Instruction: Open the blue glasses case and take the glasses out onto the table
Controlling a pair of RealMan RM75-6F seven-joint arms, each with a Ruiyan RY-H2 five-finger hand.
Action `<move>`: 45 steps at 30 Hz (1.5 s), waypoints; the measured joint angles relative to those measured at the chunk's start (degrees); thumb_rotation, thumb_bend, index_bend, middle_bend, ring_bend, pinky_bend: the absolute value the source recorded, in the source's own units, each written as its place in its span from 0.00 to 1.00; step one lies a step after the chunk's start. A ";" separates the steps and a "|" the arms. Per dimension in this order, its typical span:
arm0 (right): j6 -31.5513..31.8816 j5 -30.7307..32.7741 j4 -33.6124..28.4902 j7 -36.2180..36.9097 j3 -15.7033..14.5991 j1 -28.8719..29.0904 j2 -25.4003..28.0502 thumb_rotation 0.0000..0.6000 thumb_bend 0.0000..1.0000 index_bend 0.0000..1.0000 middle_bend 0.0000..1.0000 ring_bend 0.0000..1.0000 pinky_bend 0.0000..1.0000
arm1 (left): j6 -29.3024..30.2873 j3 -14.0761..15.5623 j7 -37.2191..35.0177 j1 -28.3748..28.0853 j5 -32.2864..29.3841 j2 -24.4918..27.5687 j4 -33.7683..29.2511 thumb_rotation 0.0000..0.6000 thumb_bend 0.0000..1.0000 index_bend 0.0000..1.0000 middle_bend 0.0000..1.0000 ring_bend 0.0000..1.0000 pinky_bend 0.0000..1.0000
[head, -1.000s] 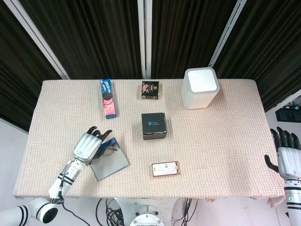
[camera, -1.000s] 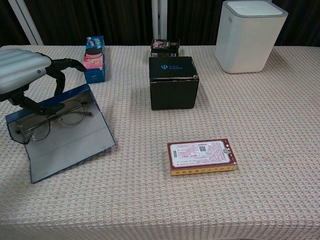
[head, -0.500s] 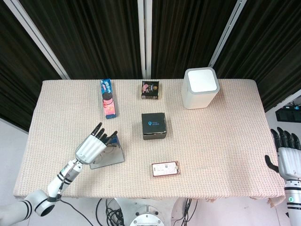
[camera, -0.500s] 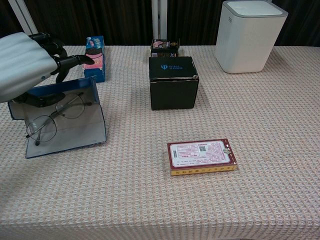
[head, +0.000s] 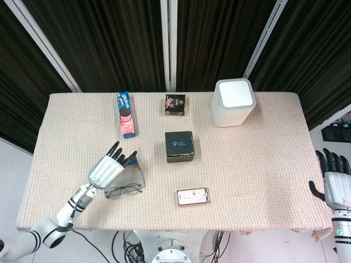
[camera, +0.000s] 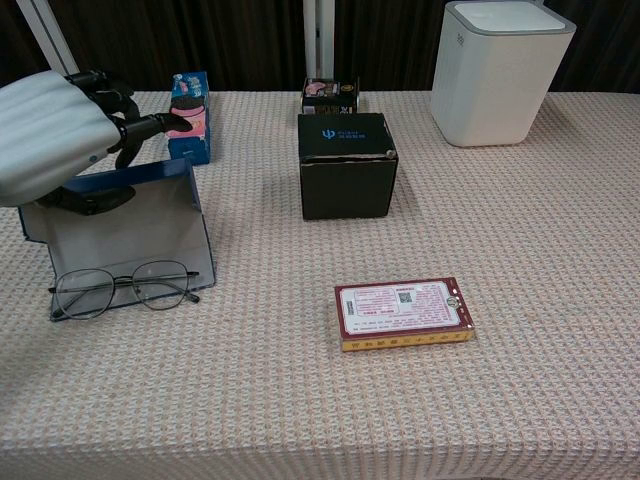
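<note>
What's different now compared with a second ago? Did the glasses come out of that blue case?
Not fully. The left hand tipped the blue glasses case up from lying open, and the glasses slid down to the front edge of its open flap. The hand still holds the case. The right hand stayed at the table's edge, and the black box and red card box did not move.

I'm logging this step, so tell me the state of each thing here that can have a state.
Glasses case: open, tipped up, held by the left hand.
Glasses: lying across the front edge of the case's open flap.
White bin: upright, lid closed.
Black box: closed.
Right hand: empty, off the table's edge.
</note>
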 measured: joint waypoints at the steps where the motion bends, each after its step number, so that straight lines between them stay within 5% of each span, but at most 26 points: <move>1: -0.02 -0.01 0.00 -0.04 -0.01 0.02 -0.02 1.00 0.29 0.00 0.00 0.00 0.00 | -0.37 -0.20 -0.49 -0.12 -0.36 -0.09 0.44 1.00 0.43 0.15 0.59 0.31 0.20; 6: -0.02 0.20 -0.01 -0.14 0.05 0.01 -0.04 1.00 0.29 0.00 0.00 0.00 0.00 | -3.52 -1.18 -5.46 -1.03 -2.80 -0.66 2.47 1.00 0.42 0.13 0.52 0.26 0.19; 11: -0.24 0.44 0.13 -0.24 0.03 0.04 -0.13 1.00 0.29 0.00 0.00 0.00 0.00 | -9.71 -2.27 -9.44 -1.78 -7.69 -0.57 2.51 1.00 0.25 0.00 0.07 0.04 0.14; 13: -0.33 0.57 0.22 -0.25 0.06 0.07 -0.15 1.00 0.29 0.00 0.00 0.00 0.00 | -11.14 -3.02 -10.08 -1.82 -9.95 -0.41 1.69 1.00 0.22 0.00 0.01 0.02 0.13; 19: -0.68 0.74 0.49 -0.08 0.14 0.24 -0.25 1.00 0.29 0.00 0.00 0.00 0.00 | -11.53 -5.68 -12.20 -0.72 -15.06 0.33 -3.13 1.00 0.20 0.00 0.00 0.01 0.13; 22: -0.76 0.70 0.70 0.07 0.13 0.30 -0.36 1.00 0.29 0.00 0.00 0.00 0.00 | -11.19 -6.56 -12.63 0.31 -17.25 1.22 -7.32 1.00 0.23 0.01 0.08 0.02 0.16; 29: -0.82 0.40 1.12 1.20 0.18 0.34 -0.44 1.00 0.29 0.00 0.00 0.00 0.00 | -9.33 -6.62 -9.55 4.10 -21.90 6.35 -24.35 1.00 0.29 0.22 0.30 0.20 0.30; 35: -0.40 -0.23 0.57 1.57 0.19 0.24 0.12 1.00 0.29 0.00 0.00 0.00 0.00 | -7.93 -4.11 -3.01 8.05 -27.42 10.56 -38.23 1.00 0.30 0.23 0.32 0.21 0.31; 45: 0.20 -0.82 -0.42 1.55 0.03 0.00 0.56 1.00 0.29 0.00 0.00 0.00 0.00 | -9.27 -1.50 -0.56 9.70 -31.35 7.18 -38.67 1.00 0.30 0.23 0.32 0.21 0.29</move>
